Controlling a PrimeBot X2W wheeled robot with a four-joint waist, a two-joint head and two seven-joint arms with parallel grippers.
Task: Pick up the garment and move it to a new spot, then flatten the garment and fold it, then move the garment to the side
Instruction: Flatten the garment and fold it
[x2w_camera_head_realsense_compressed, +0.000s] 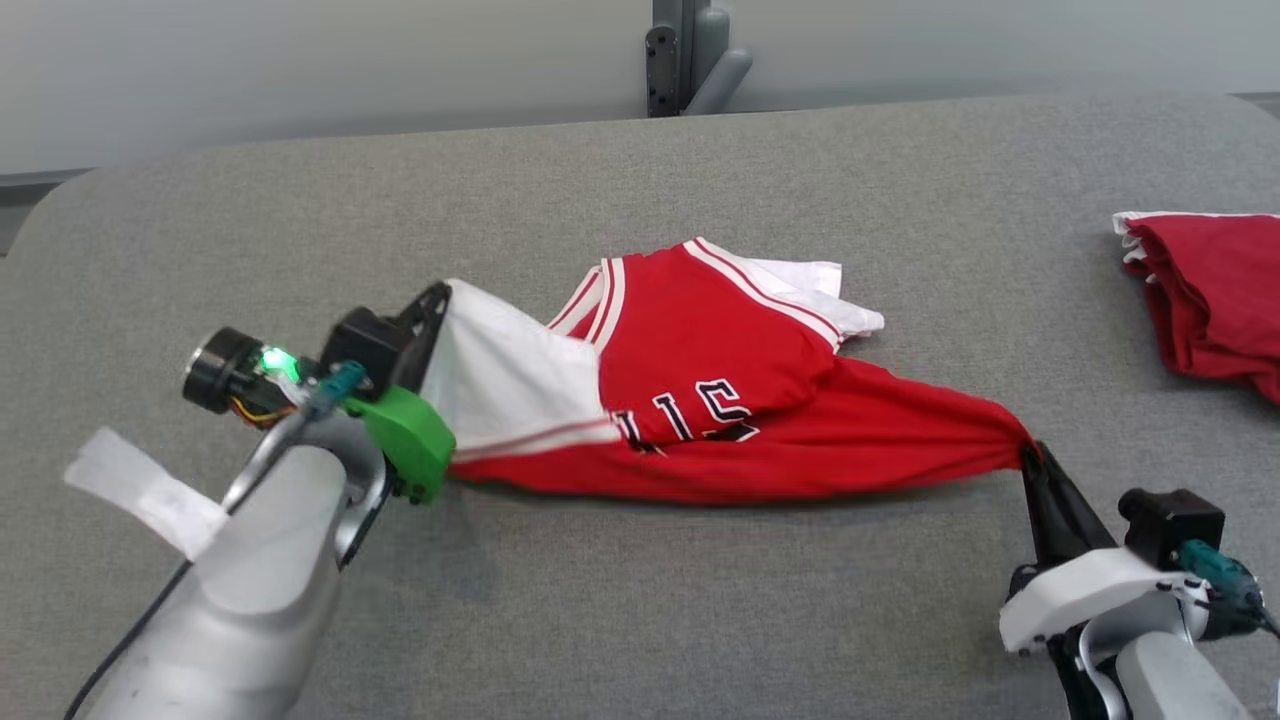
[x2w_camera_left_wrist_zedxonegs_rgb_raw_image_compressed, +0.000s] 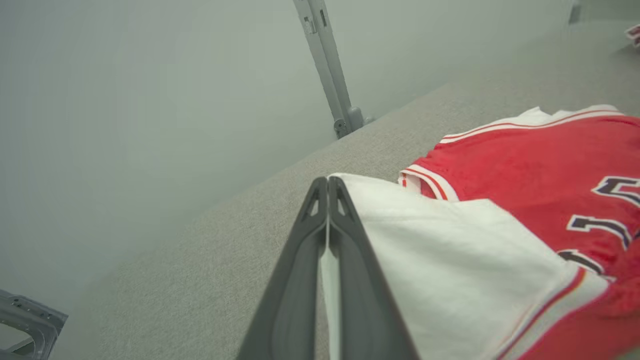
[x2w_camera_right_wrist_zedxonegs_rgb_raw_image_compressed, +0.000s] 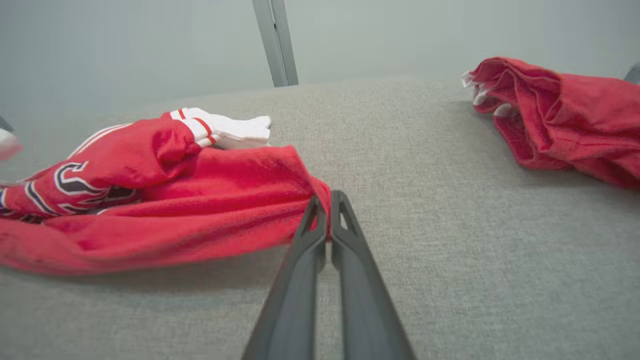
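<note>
While left tool (x2w_camera_head_realsense_compressed: 438, 295) clamped: white corner of crumpled red-and-white fabric jersey (x2w_camera_head_realsense_compressed: 720, 390).
Right tool (x2w_camera_head_realsense_compressed: 1030, 455): clamped its red corner.
Risk: taut pull could slip either thin pinch.

Worktop (x2w_camera_head_realsense_compressed: 700, 170) is covered in grey woven fabric; a rounded corner is seen at far left, and the far edge runs across the head view. Behind it a plain pale grey wall (x2w_camera_head_realsense_compressed: 300, 60) is seen. A grey metal post (x2w_camera_head_realsense_compressed: 690, 55) w/ bolted bracket is set at approx. the middle of the far edge. A grey metal frame piece (x2w_camera_left_wrist_zedxonegs_rgb_raw_image_compressed: 27, 320) is seen at bottom left of left wrist view. Light is soft & even; shadows on fabric are faint.
</note>
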